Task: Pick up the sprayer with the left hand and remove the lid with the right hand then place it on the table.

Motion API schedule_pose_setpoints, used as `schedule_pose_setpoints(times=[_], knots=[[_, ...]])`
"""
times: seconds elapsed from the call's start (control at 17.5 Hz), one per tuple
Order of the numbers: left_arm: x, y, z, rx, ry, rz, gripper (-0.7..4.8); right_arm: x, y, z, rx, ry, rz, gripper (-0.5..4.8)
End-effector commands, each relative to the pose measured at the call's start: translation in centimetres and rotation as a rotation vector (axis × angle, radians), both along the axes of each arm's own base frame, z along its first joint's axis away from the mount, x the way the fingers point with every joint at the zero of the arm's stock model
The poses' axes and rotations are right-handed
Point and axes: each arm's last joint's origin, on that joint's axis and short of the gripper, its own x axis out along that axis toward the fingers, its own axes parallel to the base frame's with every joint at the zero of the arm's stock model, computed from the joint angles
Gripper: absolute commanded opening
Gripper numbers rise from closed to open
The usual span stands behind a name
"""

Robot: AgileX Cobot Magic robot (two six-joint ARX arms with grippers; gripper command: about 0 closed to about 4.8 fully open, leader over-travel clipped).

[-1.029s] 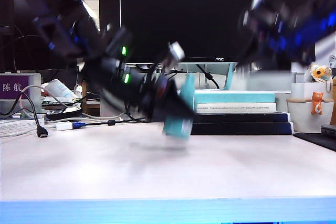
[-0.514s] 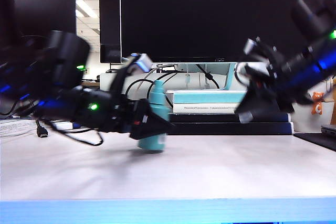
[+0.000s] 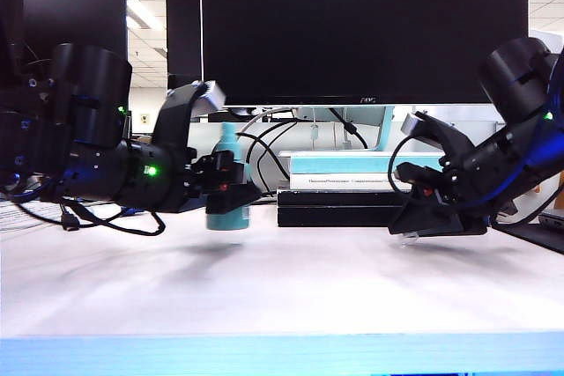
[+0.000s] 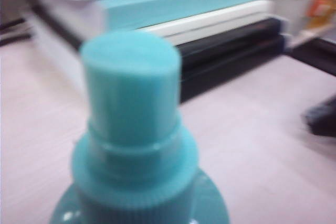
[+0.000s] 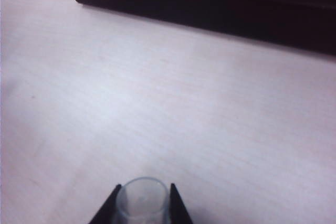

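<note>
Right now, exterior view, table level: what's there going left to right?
Left gripper holding the sprayer off the table → stack of books behind → lid in the right gripper, low over the table.

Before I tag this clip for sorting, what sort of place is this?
Probably an office desk: a large dark monitor stands behind the table, books are stacked under it, and cables trail at the left, with ceiling panel lights beyond.
</note>
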Motion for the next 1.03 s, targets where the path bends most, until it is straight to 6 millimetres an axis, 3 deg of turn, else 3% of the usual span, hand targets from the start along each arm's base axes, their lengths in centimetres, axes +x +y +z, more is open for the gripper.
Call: schedule_pose_setpoints(times=[0.06,0.11,0.17,0.23,0.29,0.34,0.4,0.57,0.63,0.8,0.91,1.03], knots=[[0.1,0.0,-0.2,-0.034,0.056,0.057,0.59,-0.4,-0.1,-1.1,-0.033,0.062,-0.013,-0.06],[0.1,0.0,-0.7,-0.027,0.067,0.056,0.59,-0.3,-0.1,-1.0,-0.028,0.055,-0.01,-0.04],[0.1,0.0,-1.2,-0.018,0.084,0.053,0.89,-0.3,0.0,-0.9,-0.017,0.05,0.001,0.56],[0.0,0.0,-1.4,-0.014,0.092,0.045,1.43,-0.3,0.0,-0.9,-0.009,0.05,0.002,1.41],[0.0,0.0,-1.6,-0.008,0.097,0.047,2.07,-0.3,0.0,-0.9,-0.01,0.05,0.002,1.8],[0.0,0.1,-1.7,-0.005,0.099,0.051,2.32,-0.3,0.0,-0.9,-0.01,0.05,0.002,1.8],[0.0,0.1,-1.7,0.005,0.091,0.055,3.09,-0.3,0.0,-0.8,-0.007,0.042,0.004,1.81],[0.0,0.1,-1.7,0.032,0.067,0.043,4.79,-0.1,0.1,-0.5,0.011,0.009,0.006,2.86],[0.0,0.1,-1.6,0.031,0.066,0.045,4.79,0.0,0.1,-0.4,0.015,-0.003,0.006,2.86],[0.1,0.0,-0.6,-0.002,0.008,0.044,4.79,0.3,0.2,0.4,0.061,-0.061,0.004,4.57],[0.1,0.0,0.8,-0.019,-0.029,0.049,4.79,0.5,0.2,1.3,0.082,-0.103,-0.002,4.79],[-0.5,0.6,3.4,0.0,-0.084,0.12,4.79,0.2,0.2,3.6,0.115,-0.175,-0.008,4.79]])
